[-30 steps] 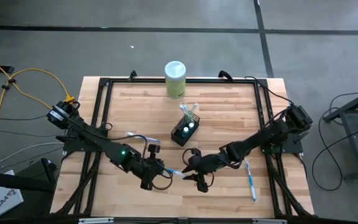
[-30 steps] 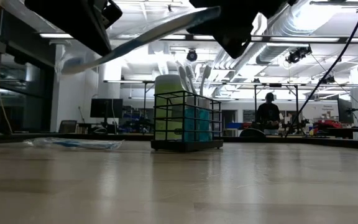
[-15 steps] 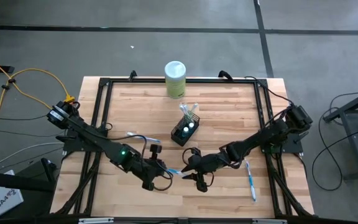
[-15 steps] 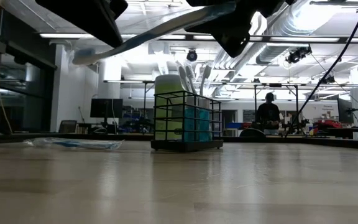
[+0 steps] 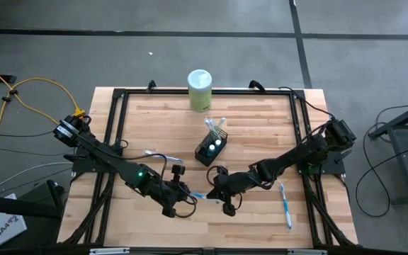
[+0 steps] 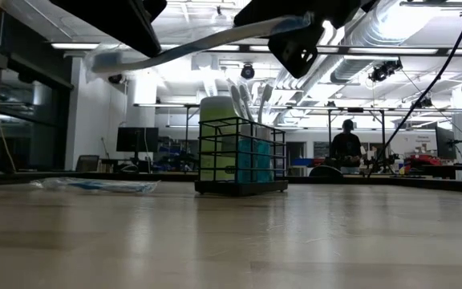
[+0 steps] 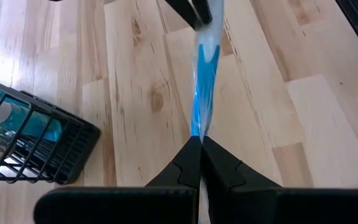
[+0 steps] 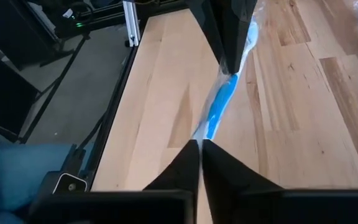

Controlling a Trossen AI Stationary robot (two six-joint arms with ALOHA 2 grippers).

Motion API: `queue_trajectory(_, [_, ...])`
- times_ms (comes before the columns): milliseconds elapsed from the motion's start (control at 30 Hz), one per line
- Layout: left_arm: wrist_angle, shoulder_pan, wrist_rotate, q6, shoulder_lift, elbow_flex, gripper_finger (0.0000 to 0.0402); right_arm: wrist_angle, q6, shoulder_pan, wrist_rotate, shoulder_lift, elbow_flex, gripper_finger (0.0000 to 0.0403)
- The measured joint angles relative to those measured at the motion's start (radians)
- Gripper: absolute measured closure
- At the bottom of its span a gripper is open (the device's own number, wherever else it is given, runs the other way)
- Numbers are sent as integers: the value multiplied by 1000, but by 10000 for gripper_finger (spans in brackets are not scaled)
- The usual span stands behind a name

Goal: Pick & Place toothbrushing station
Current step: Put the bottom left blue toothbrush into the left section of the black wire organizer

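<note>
A white-and-blue toothbrush [image 5: 198,195] in a clear wrapper hangs above the table's near middle, between my left gripper [image 5: 184,193] and my right gripper [image 5: 217,196]. Both are shut on it. The low view shows it as a long pale bar [image 6: 199,42] under both grippers. The black wire-mesh holder [image 5: 211,150] stands on its base at the table's middle. Toothbrushes and two teal white-capped tubes stand in the holder [image 6: 241,156]. My left gripper pinches the wrapped toothbrush between its two fingers at a blue stretch of the handle [image 7: 199,124]. Its fingers slant down. One end [image 6: 103,60] sticks out past them toward the table's left. The toothbrush is clear of the table, near level. My right gripper pinches the toothbrush's other end [image 8: 209,129] between its two fingertips. It comes from the table's right, slanting down, and its fingers lie along the handle. The toothbrush spans the gap to the left gripper, lifted clear.
A pale green canister [image 5: 200,89] with a white lid stands at the far edge. One wrapped toothbrush [image 5: 285,205] lies on the near right of the table, another [image 5: 158,156] left of the holder. Black frame rails [image 5: 112,134] run along the table's sides.
My right gripper has shut on the toothbrush's end; half a second ago its fingers stood apart around it. The toothbrush has tipped closer to level, its left end risen.
</note>
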Motion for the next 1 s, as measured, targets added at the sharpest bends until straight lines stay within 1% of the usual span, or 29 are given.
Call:
queue_trajectory(133, [4,0,0,0,0,0,401,0,3,-4,-21,0,0,399])
queue_trajectory(533, [12,1,1,11,0,0,400,-1,8,7,-22,0,-1,400])
queue_trajectory(633, [16,0,2,34,0,0,397,-8,25,16,-25,0,-1,400])
queue_trajectory(767, [31,1,22,38,0,0,369,-34,35,34,-37,0,-1,400])
queue_trajectory(867, [35,3,30,42,0,0,337,-32,36,48,-22,0,-1,400])
queue_trajectory(1000, [65,3,31,83,0,0,293,-32,37,57,-20,0,-1,400])
